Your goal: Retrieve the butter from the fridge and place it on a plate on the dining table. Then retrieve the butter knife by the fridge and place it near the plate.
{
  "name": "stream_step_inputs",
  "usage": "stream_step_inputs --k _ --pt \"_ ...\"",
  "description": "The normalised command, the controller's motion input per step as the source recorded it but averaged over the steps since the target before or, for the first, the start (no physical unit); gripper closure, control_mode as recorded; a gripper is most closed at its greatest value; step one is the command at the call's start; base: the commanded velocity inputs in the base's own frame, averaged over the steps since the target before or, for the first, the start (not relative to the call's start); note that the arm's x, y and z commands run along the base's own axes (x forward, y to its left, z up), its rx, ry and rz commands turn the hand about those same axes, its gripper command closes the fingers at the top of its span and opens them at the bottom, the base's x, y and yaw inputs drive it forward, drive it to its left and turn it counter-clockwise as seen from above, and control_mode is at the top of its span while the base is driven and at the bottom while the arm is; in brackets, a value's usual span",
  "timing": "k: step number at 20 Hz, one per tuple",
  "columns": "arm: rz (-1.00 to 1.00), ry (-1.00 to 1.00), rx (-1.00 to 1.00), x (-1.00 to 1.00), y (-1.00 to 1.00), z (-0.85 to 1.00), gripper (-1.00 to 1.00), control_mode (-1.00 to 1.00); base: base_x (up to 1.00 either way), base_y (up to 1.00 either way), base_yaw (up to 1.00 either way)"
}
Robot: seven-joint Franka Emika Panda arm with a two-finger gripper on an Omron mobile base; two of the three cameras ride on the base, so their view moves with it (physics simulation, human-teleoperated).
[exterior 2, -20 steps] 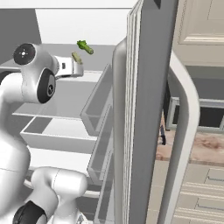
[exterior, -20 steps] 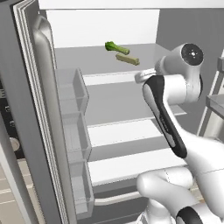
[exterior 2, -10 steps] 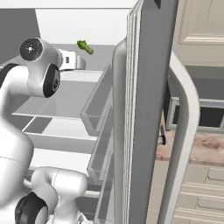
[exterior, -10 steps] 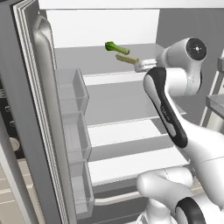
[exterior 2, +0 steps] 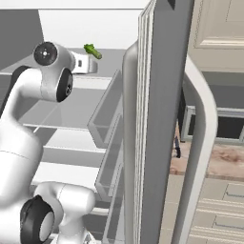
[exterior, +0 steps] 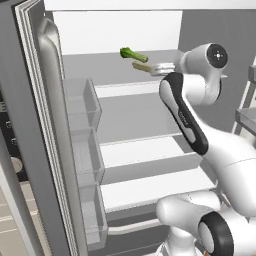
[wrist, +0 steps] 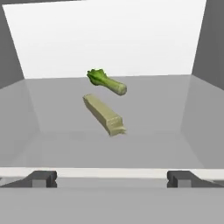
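The fridge stands open with its white shelves showing. On the top shelf lies the butter, a pale stick, also seen from the left base as the butter. My gripper is open at the shelf's front edge, its fingers spread wide and short of the butter with nothing between them. From the side the gripper points at the stick. The butter knife lies dark on the counter past the fridge door. The plate and dining table are out of view.
A green leafy vegetable lies just behind the butter, close to its far end. Door bins line the left door. Lower shelves sit under my arm. A marbled counter and cream cabinets lie to the right.
The arm has risen and reached forward to the top shelf, bringing the gripper closer to the butter. The jaws stayed open; the butter and vegetable have not moved.
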Motion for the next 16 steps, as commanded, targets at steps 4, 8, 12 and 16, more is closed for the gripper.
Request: stream_step_inputs --k 4,8,12,16 --pt "0.03 0.17 0.00 0.40 -0.01 0.04 -1.00 -1.00 0.00 0.00 0.00" --pt "0.14 0.03 0.00 0.62 0.00 0.00 -1.00 -1.00 0.00 0.00 0.00" --pt "0.16 -0.01 -0.02 0.47 0.00 -0.04 -1.00 -1.00 0.00 0.00 0.00" --pt "0.14 0.00 -0.09 0.39 0.00 -0.10 -1.00 -1.00 0.00 0.00 0.00"
